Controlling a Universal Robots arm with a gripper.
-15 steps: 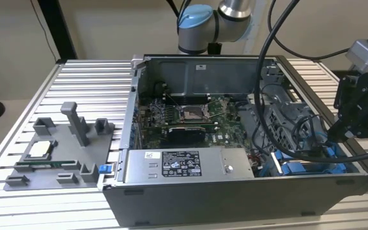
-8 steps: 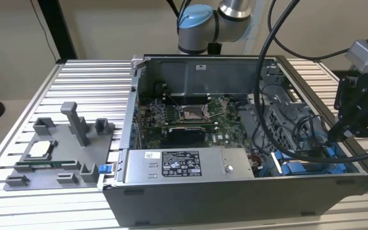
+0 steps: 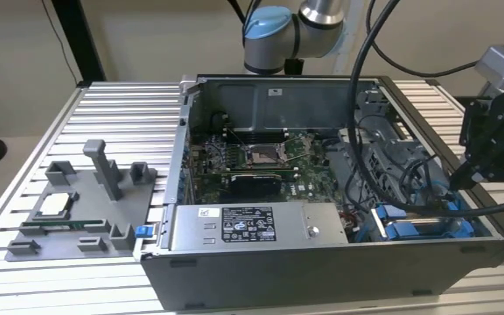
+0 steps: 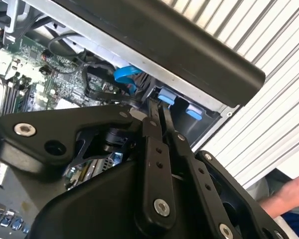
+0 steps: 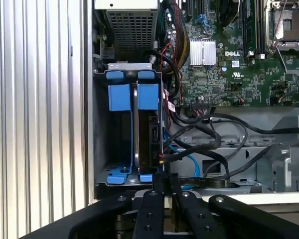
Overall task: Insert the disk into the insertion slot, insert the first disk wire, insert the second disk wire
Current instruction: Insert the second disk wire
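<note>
In the first wrist view the disk (image 5: 150, 134) stands on edge in the insertion slot (image 5: 105, 149), inside its blue frame (image 5: 121, 96), with its dark connector edge facing the wires. Black wires (image 5: 204, 149) and a light blue wire (image 5: 190, 160) lie loose just beside it. My gripper (image 5: 165, 178) hangs right over the disk's near end, its two fingers closed on a black wire. The second wrist view has the gripper (image 4: 158, 105) close to the blue tabs (image 4: 167, 95). In the exterior view the gripper (image 3: 458, 181) hovers above the blue bay (image 3: 420, 228) at the case's front right corner.
The open computer case (image 3: 322, 275) lies on a ribbed aluminium table (image 3: 121, 111). A grey power-supply box (image 3: 256, 226) sits beside the bay, with the motherboard (image 3: 261, 161) behind it. A grey fixture (image 3: 81, 210) with parts stands on the exterior view's left. A person's hand (image 4: 289, 194) is near the table edge.
</note>
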